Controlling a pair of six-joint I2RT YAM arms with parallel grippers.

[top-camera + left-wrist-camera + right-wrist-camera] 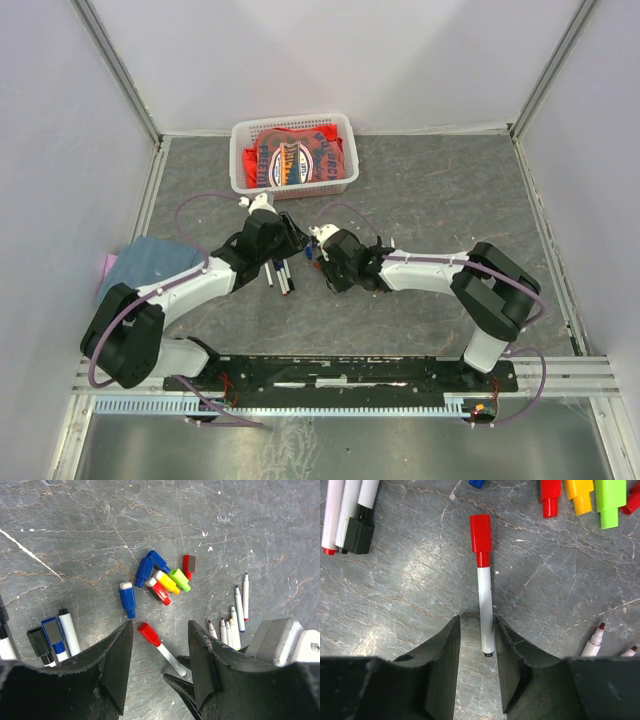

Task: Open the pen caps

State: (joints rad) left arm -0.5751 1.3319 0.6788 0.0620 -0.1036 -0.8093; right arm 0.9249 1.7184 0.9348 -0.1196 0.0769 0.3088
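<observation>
A ribbed metal rail (pixel 340 380) runs along the near edge, with both arm bases bolted to it. Beyond it lies the bench (pixel 450 200), a dark grey slab veined and scratched like marble. A folded blue cloth (pixel 150 265) lies at its left side. At the far edge stands a white plastic lattice basket (pixel 240 160) holding red printed packets (pixel 320 150). Plain white walls (pixel 350 60) framed in metal strips close the space in.

The right hand (pixel 477 621) sits low on the bench with its black fingers partly apart around the tail of a pen (pixel 485 600). The thin white barrel lies against one finger, with a clear gap to the other, so it is bracketed rather than clamped. The left hand (pixel 160 625) hovers above the same pen's other end, its jaws standing about halfway apart and holding nothing. The pen's red cap (pixel 149 633) lies between its fingertips, still on the barrel.

Just past that pen lie the loose pen caps (pixel 166 582), short glossy plastic sleeves in blue, red, yellow and green, bunched together and some touching. To one side lie thin uncapped pens (pixel 239 607) side by side. To the other lie capped pens (pixel 55 635), one with a blue cap and one with a black cap.
</observation>
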